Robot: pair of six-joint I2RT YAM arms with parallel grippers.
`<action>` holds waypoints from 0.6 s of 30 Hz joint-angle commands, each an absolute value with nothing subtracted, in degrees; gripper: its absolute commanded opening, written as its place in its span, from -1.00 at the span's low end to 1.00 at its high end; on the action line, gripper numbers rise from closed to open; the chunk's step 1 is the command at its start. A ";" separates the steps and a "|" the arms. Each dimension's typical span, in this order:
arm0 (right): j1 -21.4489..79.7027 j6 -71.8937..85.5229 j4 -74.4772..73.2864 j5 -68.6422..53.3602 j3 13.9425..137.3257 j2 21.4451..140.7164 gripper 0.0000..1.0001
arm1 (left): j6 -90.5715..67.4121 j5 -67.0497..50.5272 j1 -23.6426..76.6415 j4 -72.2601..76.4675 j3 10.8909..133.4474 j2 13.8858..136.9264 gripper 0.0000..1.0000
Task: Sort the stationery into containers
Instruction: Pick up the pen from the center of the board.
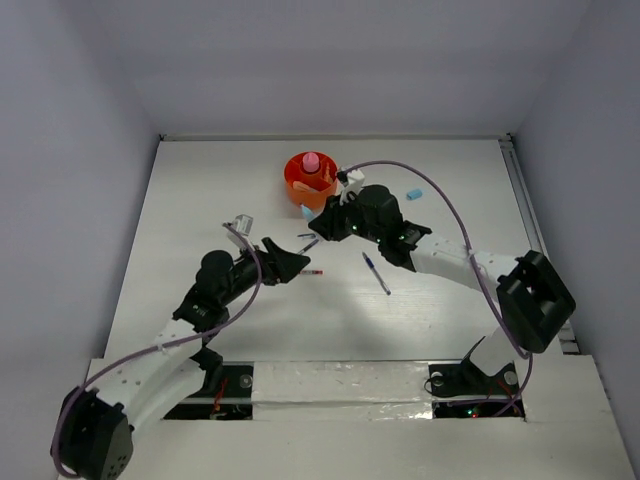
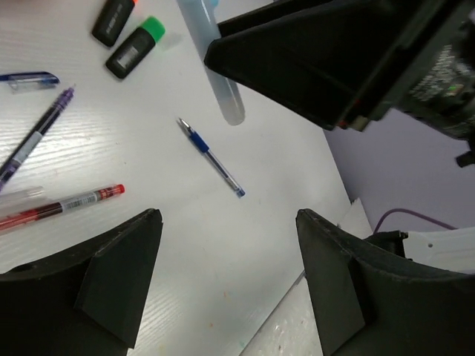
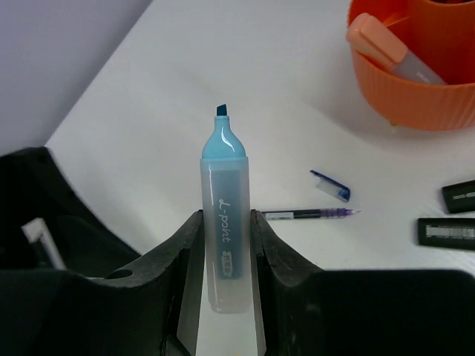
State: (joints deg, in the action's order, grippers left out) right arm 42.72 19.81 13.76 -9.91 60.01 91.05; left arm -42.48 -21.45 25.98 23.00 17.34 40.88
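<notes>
Overhead, the orange cup (image 1: 296,188) stands at the far middle of the table (image 1: 200,200), with a pink piece (image 1: 311,160) upright inside it. The right gripper (image 1: 315,220) is just beside the cup's near rim. The left gripper (image 1: 300,262) hangs over loose pens near the table's middle. A blue pen (image 1: 376,273) lies apart, to the right.

Left wrist view: the left gripper's jaws are spread wide with nothing between them. On the table below lie the blue pen, a red pen (image 2: 63,204), a purple pen (image 2: 33,137), a green-capped marker (image 2: 135,48) and an orange-tipped marker (image 2: 111,22).

Right wrist view: the right gripper is clamped on a light-blue highlighter (image 3: 225,163) at mid-barrel, tip pointing away from the wrist. The cup is ahead and to the right, and a peach marker (image 3: 378,44) leans inside it.

Handling: the highlighter is judged light, rigid and smooth-walled, and it may pivot if gripped near one end, so the mid-barrel hold suits it. The pens are thin, lie flat and are likely to roll. Take each one across the barrel near its middle, with the fingertips brought down to the table surface.
</notes>
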 commanded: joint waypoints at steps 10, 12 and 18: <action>47.19 29.18 20.13 -5.63 55.72 85.52 -0.82 | -41.13 -11.95 35.60 41.74 23.02 57.30 0.12; 47.72 29.18 20.30 -4.40 54.76 85.17 -0.82 | -40.78 -11.17 35.60 42.54 23.12 57.65 0.10; 48.25 29.97 20.65 -3.25 53.44 84.38 -0.83 | -40.34 -7.65 36.12 44.38 22.94 59.85 -0.09</action>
State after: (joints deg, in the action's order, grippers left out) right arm 47.07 28.84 17.26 -4.69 54.35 86.67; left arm -41.21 -10.74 35.68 38.48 20.80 59.40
